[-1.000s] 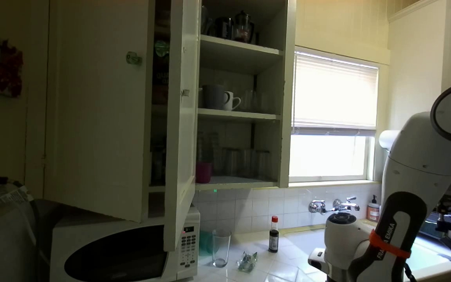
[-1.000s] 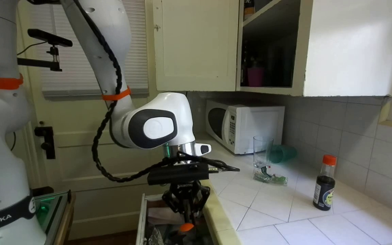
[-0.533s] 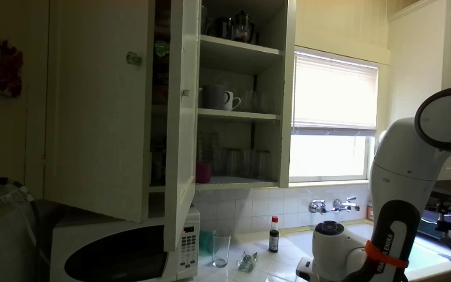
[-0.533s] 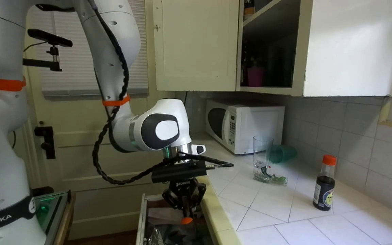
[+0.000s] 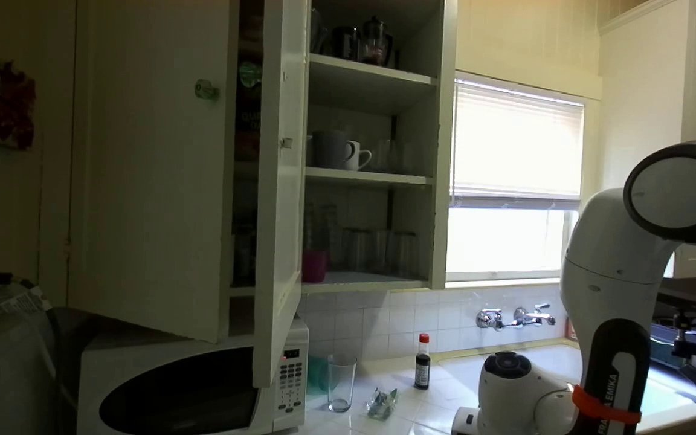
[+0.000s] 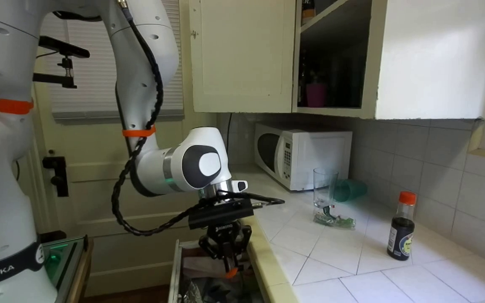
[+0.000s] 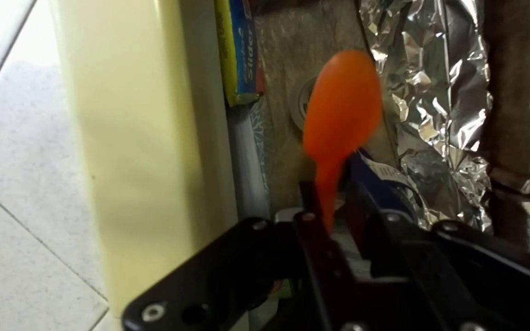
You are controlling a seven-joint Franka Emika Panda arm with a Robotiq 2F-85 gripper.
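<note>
An orange spoon (image 7: 343,101) lies blurred between the fingers of my gripper (image 7: 334,204) in the wrist view, its bowl pointing away from the hand. Its handle rests along the left finger (image 7: 308,195), while a gap shows between it and the right finger, so the jaws stand slightly parted. Below is an open drawer (image 6: 177,269) holding crumpled foil (image 7: 430,92), a dark blue package (image 7: 377,181) and a yellow and blue box (image 7: 237,50). In an exterior view my gripper (image 6: 230,266) points down over this drawer, slightly tilted. The hand's lower part is out of frame in an exterior view.
The yellow counter edge (image 7: 131,138) runs close along the drawer. On the tiled counter are a red-capped bottle (image 6: 401,229), a tall glass (image 6: 325,187), a green cup (image 6: 350,190), a clear packet (image 6: 334,219) and a microwave (image 6: 318,155). Cabinet doors (image 5: 284,181) hang open above.
My gripper has lowered slightly and tilted more over the drawer, with the orange spoon moving along. The arm's upper links have shifted and lowered. Objects on the counter have not moved.
</note>
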